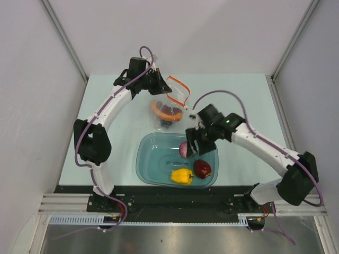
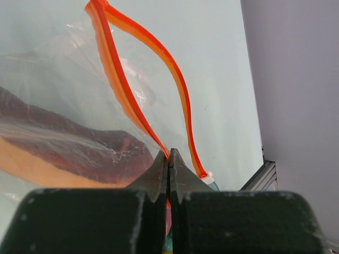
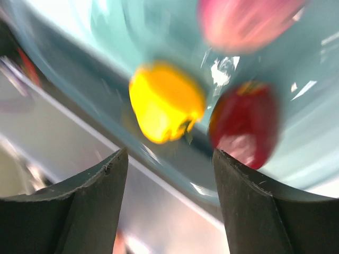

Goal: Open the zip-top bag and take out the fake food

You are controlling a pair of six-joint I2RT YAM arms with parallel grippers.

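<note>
The left hand (image 2: 169,156) is clenched on the orange strip of the zip-top bag (image 1: 170,106), which sits on the counter (image 1: 238,95) at 12 o'clock from the teal tub (image 1: 151,164). The orange-and-maroon slice (image 1: 165,111) is inside the bag. The right hand (image 3: 168,153) hangs released over the tub, which holds the onion (image 1: 184,149) at 1 o'clock, the yellow pepper (image 1: 181,176) at 6 and the apple (image 1: 202,169) at 4.

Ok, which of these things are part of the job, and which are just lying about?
Job: bag, orange slice inside it, onion, pepper, apple, teal tub.
Lying about: nothing.
</note>
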